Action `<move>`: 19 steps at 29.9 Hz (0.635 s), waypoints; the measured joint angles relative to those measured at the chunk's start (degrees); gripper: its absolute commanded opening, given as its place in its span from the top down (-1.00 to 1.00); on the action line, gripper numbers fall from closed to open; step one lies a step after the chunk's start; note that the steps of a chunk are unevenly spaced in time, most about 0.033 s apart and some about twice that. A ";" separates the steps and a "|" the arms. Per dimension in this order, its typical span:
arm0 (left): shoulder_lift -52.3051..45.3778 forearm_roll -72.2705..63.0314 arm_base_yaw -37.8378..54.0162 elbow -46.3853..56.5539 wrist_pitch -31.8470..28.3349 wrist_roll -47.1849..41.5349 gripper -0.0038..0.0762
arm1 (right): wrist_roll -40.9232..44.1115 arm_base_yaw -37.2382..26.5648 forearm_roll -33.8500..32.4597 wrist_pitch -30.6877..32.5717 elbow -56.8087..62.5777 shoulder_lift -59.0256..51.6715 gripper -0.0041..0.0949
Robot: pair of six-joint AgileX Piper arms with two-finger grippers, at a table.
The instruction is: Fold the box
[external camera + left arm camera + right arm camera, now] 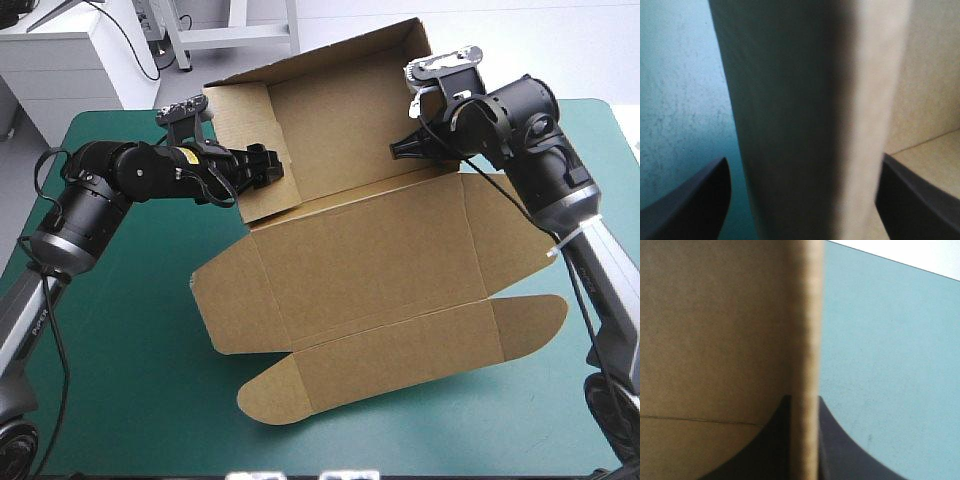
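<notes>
The brown box (370, 260) lies mid-table as an open tray. Its back wall and two side walls stand up, and the lid lies flat toward the front with rounded ears. My left gripper (265, 165) is at the tray's left wall. In the left wrist view that wall (805, 100) stands between the fingers (700, 200), which are wide apart, so this gripper (805, 159) is open. My right gripper (405, 148) is at the raised right wall. In the right wrist view it (804, 399) is shut on that wall's board edge (807, 315).
Bare teal-green cover (120, 330) shows to the left of the box and along the front edge. The lid's front flap (400, 360) reaches toward the front edge. The box's back wall (330, 100) stands near the table's far edge.
</notes>
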 measured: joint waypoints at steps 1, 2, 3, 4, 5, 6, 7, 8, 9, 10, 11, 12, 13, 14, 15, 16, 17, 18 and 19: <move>0.00 0.25 -0.12 0.00 -0.57 -0.78 -0.46 | 0.00 0.00 -0.22 0.07 -0.31 0.00 0.91; 0.00 0.46 -0.16 0.00 -1.04 -1.51 -0.46 | 0.00 0.00 -0.35 0.14 -0.55 0.00 0.91; 0.00 0.66 -0.21 0.00 -1.36 -2.16 -0.46 | 0.02 0.00 -0.40 0.30 -0.68 -0.01 0.91; 0.00 0.91 -0.23 0.00 -1.78 -2.73 -0.46 | 0.07 0.00 -0.40 0.51 -0.71 -0.01 0.91; 0.00 0.97 -0.23 0.00 -2.17 -3.07 -0.46 | 0.07 0.00 -0.40 0.71 -0.71 -0.01 0.91; 0.00 1.02 -0.23 0.00 -2.39 -3.23 -0.46 | 0.09 0.00 -0.40 0.86 -0.71 -0.01 0.91; 0.00 1.07 -0.23 0.00 -2.72 -3.46 -0.46 | 0.14 0.00 -0.46 1.10 -0.74 -0.01 0.91; 0.00 1.07 -0.23 0.00 -2.94 -3.52 -0.46 | 0.21 0.00 -0.61 1.27 -0.78 -0.01 0.91; 0.00 1.07 -0.23 0.00 -3.14 -3.60 -0.46 | 0.25 0.00 -0.85 1.24 -0.81 -0.01 0.91; 0.00 1.07 -0.28 0.00 -3.31 -3.66 -0.46 | 0.25 0.00 -1.06 1.28 -0.81 -0.01 0.91; 0.00 1.07 -0.28 0.00 -3.41 -3.72 -0.46 | 0.25 0.00 -1.29 1.39 -0.81 -0.01 0.91; 0.00 1.07 -0.34 0.00 -3.59 -3.72 -0.46 | 0.25 0.00 -1.45 1.54 -0.81 -0.06 0.91; 0.00 1.07 -0.34 0.00 -3.71 -3.72 -0.46 | 0.25 0.00 -1.51 1.70 -0.81 -0.06 0.91; 0.00 1.07 -0.34 0.00 -3.78 -3.77 -0.46 | 0.25 0.00 -1.63 1.88 -0.81 -0.06 0.91; 0.00 1.07 -0.34 0.00 -3.83 -3.85 -0.46 | 0.25 0.00 -1.72 2.03 -0.81 -0.06 0.91; 0.00 1.21 -0.34 0.00 -3.83 -3.87 -0.46 | 0.25 0.00 -1.84 2.10 -0.81 -0.06 0.91; 0.00 1.45 -0.34 0.00 -3.83 -3.87 -0.45 | 0.25 0.00 -1.97 2.15 -0.81 -0.06 0.91; 0.00 1.70 -0.34 0.00 -3.83 -3.87 -0.44 | 0.25 0.05 -2.25 2.13 -0.81 -0.06 0.91; 0.00 1.96 -0.34 0.00 -3.77 -3.87 -0.40 | 0.25 0.04 -2.50 2.13 -0.81 -0.06 0.91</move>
